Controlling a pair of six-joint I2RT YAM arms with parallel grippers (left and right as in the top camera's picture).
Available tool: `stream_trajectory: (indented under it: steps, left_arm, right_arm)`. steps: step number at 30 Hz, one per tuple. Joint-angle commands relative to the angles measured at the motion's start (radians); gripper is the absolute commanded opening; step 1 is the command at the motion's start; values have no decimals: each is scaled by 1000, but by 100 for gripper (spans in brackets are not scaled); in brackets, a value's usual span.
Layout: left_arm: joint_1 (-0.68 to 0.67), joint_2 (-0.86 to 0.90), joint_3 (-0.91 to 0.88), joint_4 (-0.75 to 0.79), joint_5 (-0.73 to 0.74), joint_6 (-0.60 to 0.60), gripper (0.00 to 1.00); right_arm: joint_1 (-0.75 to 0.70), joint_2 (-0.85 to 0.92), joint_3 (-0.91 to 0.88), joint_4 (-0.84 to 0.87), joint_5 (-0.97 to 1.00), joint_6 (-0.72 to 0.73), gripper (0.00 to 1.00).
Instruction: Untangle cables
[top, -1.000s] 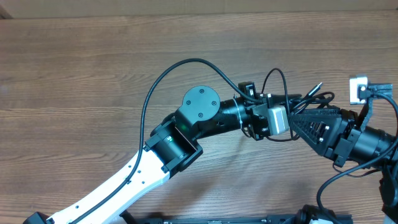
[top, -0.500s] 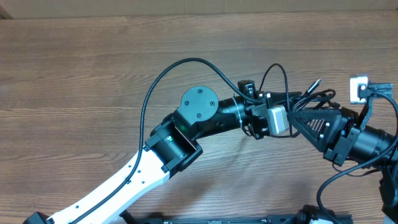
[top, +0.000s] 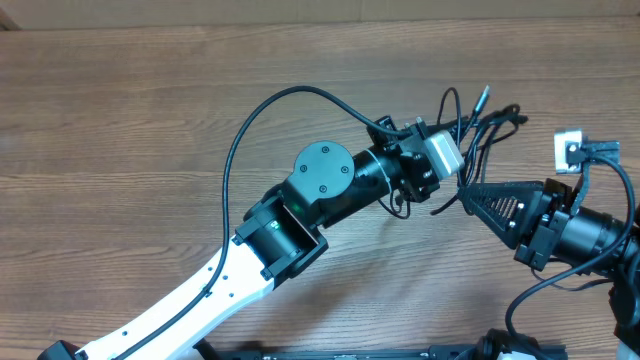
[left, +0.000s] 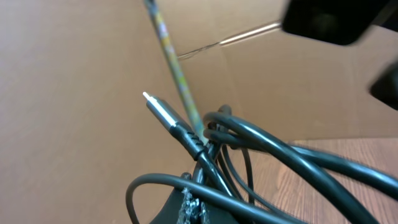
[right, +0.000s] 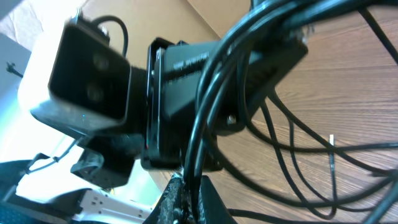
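Black, thin cables (top: 488, 118), light and limp, are fanning out from the tips of both claws. They are best gripped just behind a plug (left: 163, 111), where the cord is stiffest. The left claw (left: 188, 205) is pinching several strands. The right claw (right: 186, 194) is clamping cord at its tip, jaws nearly closed.

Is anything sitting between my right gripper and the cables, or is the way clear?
Nothing visible is in the way: the right gripper is shut on strands of the cables, and the left gripper grips the same bundle.
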Motion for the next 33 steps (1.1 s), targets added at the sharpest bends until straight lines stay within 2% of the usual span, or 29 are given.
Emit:
stream_trajectory:
  steps: [1,8,14,15,16,20,22,28,31,33]
  left_arm:
    - [4,-8,27,11,-228,-112,4]
    - [4,-8,27,11,-370,-253,4]
    - [4,-8,27,13,-277,-227,4]
    - [4,-8,27,12,-249,-198,4]
    - [4,-8,27,12,-223,-171,4]
    - [4,-8,27,11,-137,-83,4]
    - [4,-8,27,10,-100,-59,4]
    - [4,-8,27,5,-60,-55,4]
    - [2,-8,27,5,-43,-55,4]
    - [2,-8,27,6,28,-55,4]
  right_arm:
    - [-2,-8,5,-43,-16,-125,4]
    - [-2,-8,5,-105,18,-176,4]
    - [-2,-8,5,-119,49,-175,5]
    - [-2,-8,5,-119,49,-175,17]
    - [-2,-8,5,-119,48,-175,39]
    - [-2,-8,5,-100,7,-155,72]
    - [-2,-8,5,-63,-6,-103,78]
    - [-2,-8,5,125,-9,132,75]
    - [-2,-8,5,192,-8,195,73]
    - [-2,-8,5,243,-8,238,72]
